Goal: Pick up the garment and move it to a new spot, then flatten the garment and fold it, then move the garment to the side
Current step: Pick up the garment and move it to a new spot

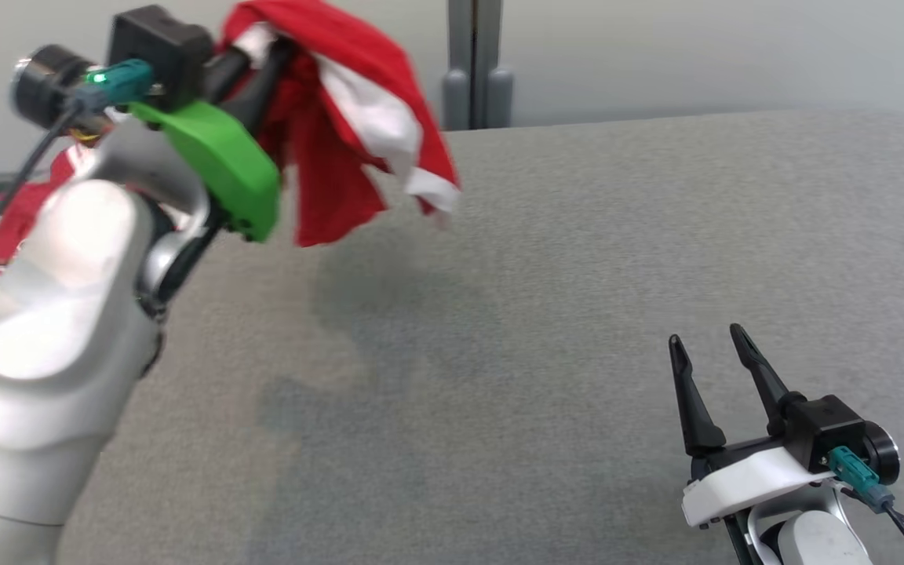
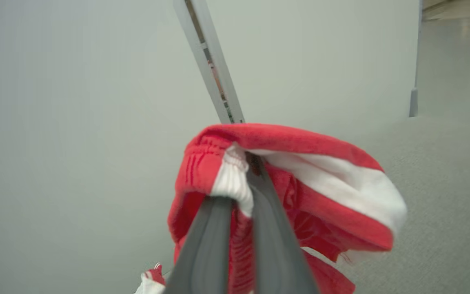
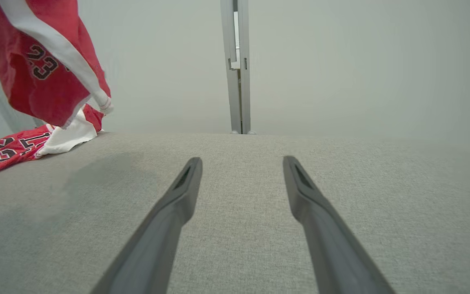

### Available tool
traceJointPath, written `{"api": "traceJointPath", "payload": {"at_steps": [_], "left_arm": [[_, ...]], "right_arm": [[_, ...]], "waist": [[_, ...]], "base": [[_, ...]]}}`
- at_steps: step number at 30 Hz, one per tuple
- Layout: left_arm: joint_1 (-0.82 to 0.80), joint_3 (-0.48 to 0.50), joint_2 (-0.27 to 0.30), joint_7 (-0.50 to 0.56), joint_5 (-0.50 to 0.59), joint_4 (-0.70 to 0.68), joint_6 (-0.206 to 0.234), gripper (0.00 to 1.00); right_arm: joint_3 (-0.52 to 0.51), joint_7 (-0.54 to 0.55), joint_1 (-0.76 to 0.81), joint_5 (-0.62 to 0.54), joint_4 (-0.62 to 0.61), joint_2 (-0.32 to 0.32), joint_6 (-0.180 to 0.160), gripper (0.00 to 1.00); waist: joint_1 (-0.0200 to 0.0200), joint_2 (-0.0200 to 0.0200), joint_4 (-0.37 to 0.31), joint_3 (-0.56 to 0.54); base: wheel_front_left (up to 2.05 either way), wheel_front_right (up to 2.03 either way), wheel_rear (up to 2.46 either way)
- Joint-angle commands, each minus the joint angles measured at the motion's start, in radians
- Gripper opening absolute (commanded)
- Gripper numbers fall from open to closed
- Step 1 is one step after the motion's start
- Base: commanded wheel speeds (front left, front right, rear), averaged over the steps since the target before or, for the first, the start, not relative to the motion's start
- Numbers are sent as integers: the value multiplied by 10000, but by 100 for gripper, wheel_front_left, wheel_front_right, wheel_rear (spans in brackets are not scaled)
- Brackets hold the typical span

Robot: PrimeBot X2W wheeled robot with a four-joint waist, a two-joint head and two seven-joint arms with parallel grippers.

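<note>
left fingers: pressed together on the garment, with a white ribbed edge and red cloth pinched between them near the tips; they are lifted high above the table.
garment: red with white stripes, and a dark number 23 can be read in the right wrist view. It hangs in a bunch from the left fingers, draped over and around their tips. The loose end falls below them, off the table.
right fingers: spread wide and holding nothing; low over the table, well apart from the garment.
table: covered in grey fabric; it lies under and ahead of the right fingers.
shadow: soft and dark, on the table under the hanging garment.
red cloth: lies on the table far to the left of the right fingers, beside a white piece, below the hanging part. It has a larger print. I cannot tell if it joins the hanging part.
post: grey and upright against the pale wall, beyond the tips of the right fingers, past the table's far edge.
green cover: on the left wrist, just behind the left fingers.
</note>
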Motion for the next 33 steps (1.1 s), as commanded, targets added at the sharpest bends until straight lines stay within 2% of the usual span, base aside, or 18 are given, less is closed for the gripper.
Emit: {"api": "traceJointPath", "payload": {"at_steps": [1,7,12,18,26,27,29,30,33], "left_arm": [[50,-29,-244,-23,-141,-152,-6,0],[900,-331,-1454,-422,-693,-203,231,0],[2215,-357,-2204,-1278,-1149,1070,549,0],[3261,-430,-2385,-2178,-1347,3145,468,0],[3430,-264,-2583,-3247,-1547,4566,301,0],[3414,-246,-2623,-3329,-1570,4655,277,9],[3373,-162,-2676,-3528,-1573,4805,258,91],[3370,-85,-2721,-3609,-1616,4876,250,100],[3391,-5,-2769,-3753,-1499,4945,241,100]], "right_arm": [[17,-4,124,72,-5,-10,-13,100],[87,-4,7,180,-56,-9,-13,100],[85,-4,-313,291,-176,-9,-13,100],[17,-4,-676,344,-334,-12,-12,100],[-78,-3,-882,229,-259,-9,-12,100],[-79,-3,-884,223,-246,-10,-12,100],[-84,-3,-891,199,-221,-13,-12,100],[-96,-3,-893,192,-209,-10,-12,100],[-120,-3,-856,218,-158,-12,-12,100]], "waist": [[0,-1,-851,-427],[0,-1,-1407,25],[0,-1,-1678,724],[0,-1,-1793,1489],[0,-1,-1519,1744],[0,-1,-1483,1720],[0,-1,-1400,1660],[0,-1,-1357,1623],[0,-1,-1264,1501]], "base": [[0,0,0],[0,0,0],[0,0,0],[0,0,0],[0,0,0],[0,0,0],[0,0,0],[0,0,0],[0,0,0]]}}
